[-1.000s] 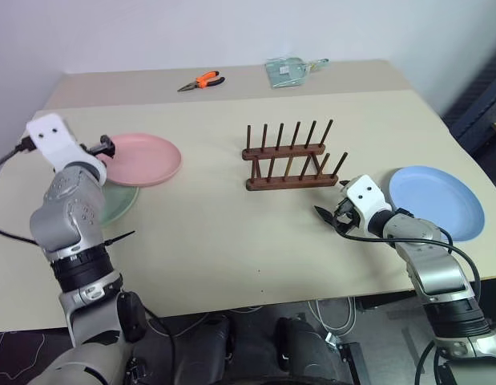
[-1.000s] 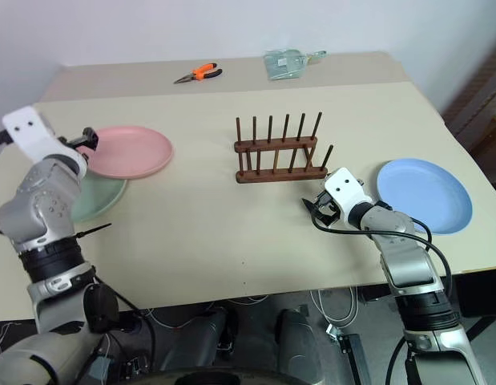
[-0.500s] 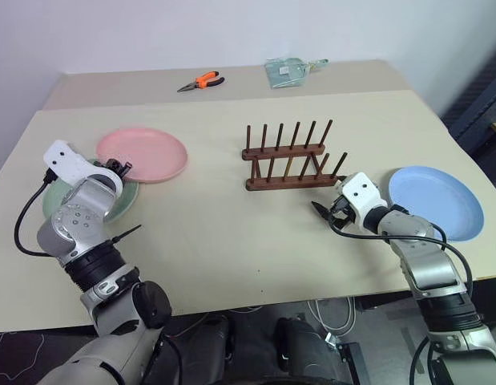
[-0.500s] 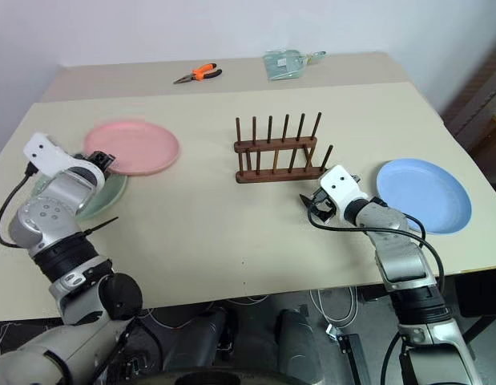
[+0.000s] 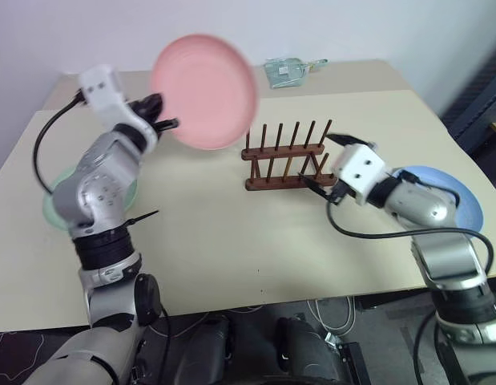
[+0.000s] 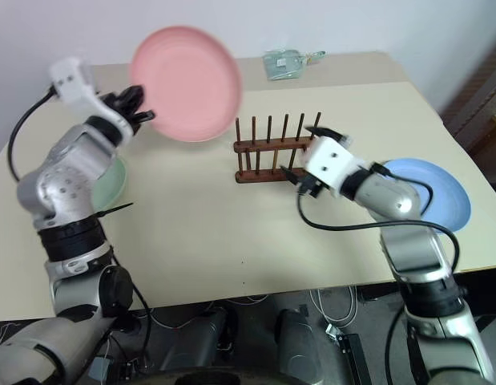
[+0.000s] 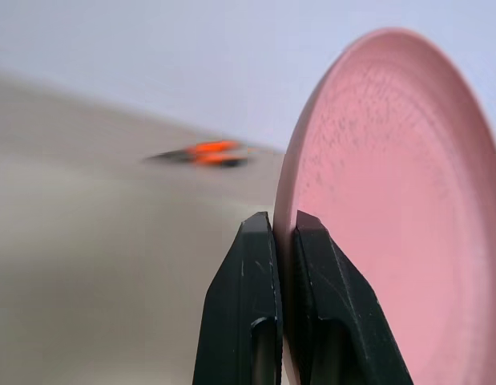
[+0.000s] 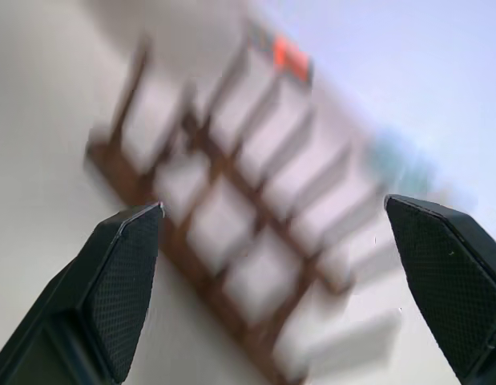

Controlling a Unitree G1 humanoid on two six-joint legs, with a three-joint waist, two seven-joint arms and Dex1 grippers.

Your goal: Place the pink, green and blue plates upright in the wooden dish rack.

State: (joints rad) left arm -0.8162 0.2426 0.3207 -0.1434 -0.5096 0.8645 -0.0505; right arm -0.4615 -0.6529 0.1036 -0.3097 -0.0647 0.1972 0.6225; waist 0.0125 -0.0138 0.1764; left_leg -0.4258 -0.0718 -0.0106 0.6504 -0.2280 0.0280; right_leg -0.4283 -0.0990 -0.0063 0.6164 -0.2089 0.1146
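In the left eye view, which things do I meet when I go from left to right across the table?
Green plate → left tool, shut on the pink plate → wooden dish rack → open right tool → blue plate.

No text, label, brand, number or sign can be read on anything here.
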